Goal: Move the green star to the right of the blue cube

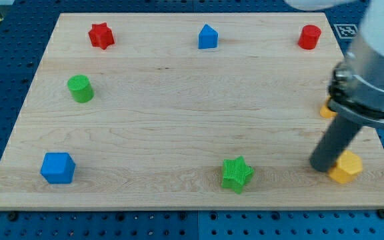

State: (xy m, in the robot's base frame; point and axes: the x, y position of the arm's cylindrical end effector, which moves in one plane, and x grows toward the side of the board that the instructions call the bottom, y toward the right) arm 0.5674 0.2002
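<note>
The green star (237, 174) lies near the board's bottom edge, right of centre. The blue cube (58, 167) sits at the bottom left corner, far to the star's left. My tip (323, 167) rests on the board at the bottom right, right of the green star and a clear gap from it. It stands just left of a yellow hexagon block (347, 167), close to or touching it.
A red star (101, 35) is at top left, a blue house-shaped block (207, 37) at top centre, a red cylinder (309, 37) at top right, a green cylinder (81, 89) at left. Another yellow block (327, 110) shows partly behind the arm at the right edge.
</note>
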